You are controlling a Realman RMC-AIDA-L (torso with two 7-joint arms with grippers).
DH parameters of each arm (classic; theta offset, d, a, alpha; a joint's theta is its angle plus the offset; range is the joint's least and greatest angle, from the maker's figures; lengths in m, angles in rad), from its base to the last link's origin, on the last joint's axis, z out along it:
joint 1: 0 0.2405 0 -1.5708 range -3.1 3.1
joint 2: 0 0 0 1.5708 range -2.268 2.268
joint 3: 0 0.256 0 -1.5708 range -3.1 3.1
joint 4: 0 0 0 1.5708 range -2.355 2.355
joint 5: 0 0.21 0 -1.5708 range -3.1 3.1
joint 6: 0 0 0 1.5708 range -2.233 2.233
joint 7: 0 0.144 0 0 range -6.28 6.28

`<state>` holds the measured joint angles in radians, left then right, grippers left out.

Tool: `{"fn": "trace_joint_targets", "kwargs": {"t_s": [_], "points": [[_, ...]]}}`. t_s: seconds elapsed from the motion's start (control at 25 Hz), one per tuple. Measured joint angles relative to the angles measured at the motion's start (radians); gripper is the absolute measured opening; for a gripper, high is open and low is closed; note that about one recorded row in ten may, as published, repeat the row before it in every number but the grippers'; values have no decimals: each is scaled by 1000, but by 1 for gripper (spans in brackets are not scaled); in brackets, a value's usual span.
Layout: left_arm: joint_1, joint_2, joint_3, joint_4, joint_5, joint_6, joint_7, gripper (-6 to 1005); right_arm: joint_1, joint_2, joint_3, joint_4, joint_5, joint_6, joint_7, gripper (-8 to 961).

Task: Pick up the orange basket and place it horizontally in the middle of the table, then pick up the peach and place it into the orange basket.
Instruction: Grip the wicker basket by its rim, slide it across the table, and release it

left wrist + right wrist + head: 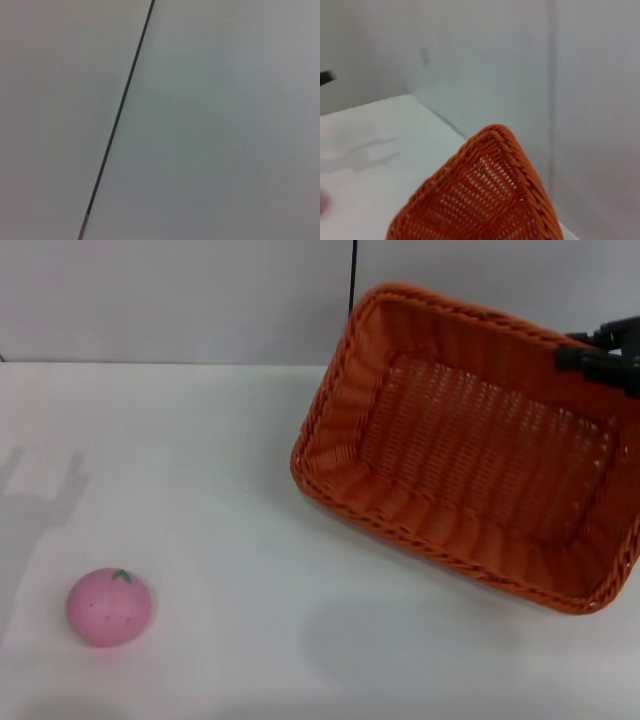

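The right gripper [605, 358] holds the far right rim of the orange basket [470, 445], tipped up near the far right corner of the table [200, 460]. Its long side runs slanted, not straight across, so it needs turning and moving toward the middle. The peach [108, 607] sits near the front left corner. The left gripper is not seen

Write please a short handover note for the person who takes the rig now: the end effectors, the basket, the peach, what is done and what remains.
Right end effector: at the far right rim of the orange basket, which looks tilted and lifted above the table.
Left end effector: not in view.
Peach: on the table, near left, untouched.
Done: basket seemingly picked up.
Left: set basket horizontally mid-table, then put peach inside.
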<state>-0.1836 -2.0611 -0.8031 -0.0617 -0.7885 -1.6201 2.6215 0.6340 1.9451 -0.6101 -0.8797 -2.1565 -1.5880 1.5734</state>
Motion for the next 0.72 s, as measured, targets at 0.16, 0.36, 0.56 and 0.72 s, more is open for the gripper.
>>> {"fn": "trace_joint_targets", "kwargs": {"t_s": [0.16,0.36,0.56,0.72], "points": [[12,-1,0,-3,0,-13,0,820,22,-16,-2,10,14,-66,-108,164],[20,-6,8,-14,0,-29,0,820,55,-45,-2,85,42,-151,-214,164],[26,-7,22,-33,1,-31,0,819,92,-88,-2,201,76,-219,-314,164],[33,-8,39,-46,2,-31,0,819,110,-104,-11,249,71,-225,-349,164]]}}
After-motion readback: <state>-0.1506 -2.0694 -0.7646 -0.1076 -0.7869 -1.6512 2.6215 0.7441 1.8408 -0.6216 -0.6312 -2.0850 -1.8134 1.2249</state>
